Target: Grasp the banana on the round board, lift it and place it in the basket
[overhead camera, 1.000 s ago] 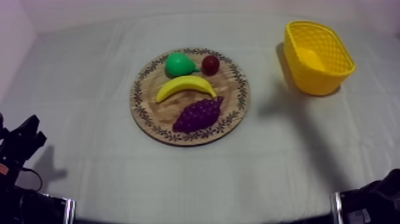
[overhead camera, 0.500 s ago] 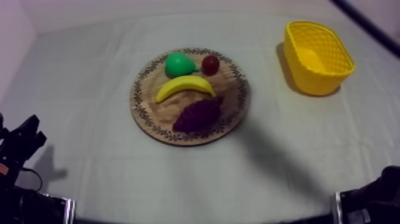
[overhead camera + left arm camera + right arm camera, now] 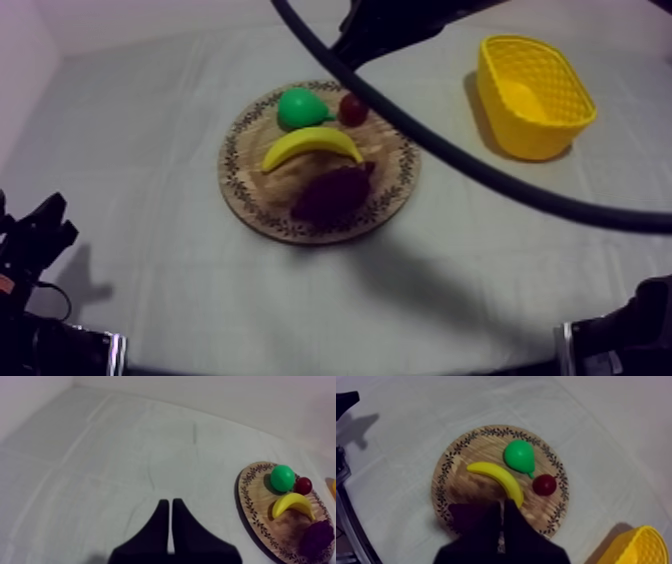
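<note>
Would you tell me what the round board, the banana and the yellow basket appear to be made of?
The round board looks like matte wood: tan grain, dark patterned rim. The banana is probably smooth plastic, evenly yellow. The yellow basket is probably moulded plastic, given its regular lattice walls.

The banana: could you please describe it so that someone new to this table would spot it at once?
In the middle of the table lies a round wooden board with a patterned rim. The banana lies across its centre, between the green pear and small red fruit on one side and the purple grapes on the other. It alone is long, curved and yellow.
</note>
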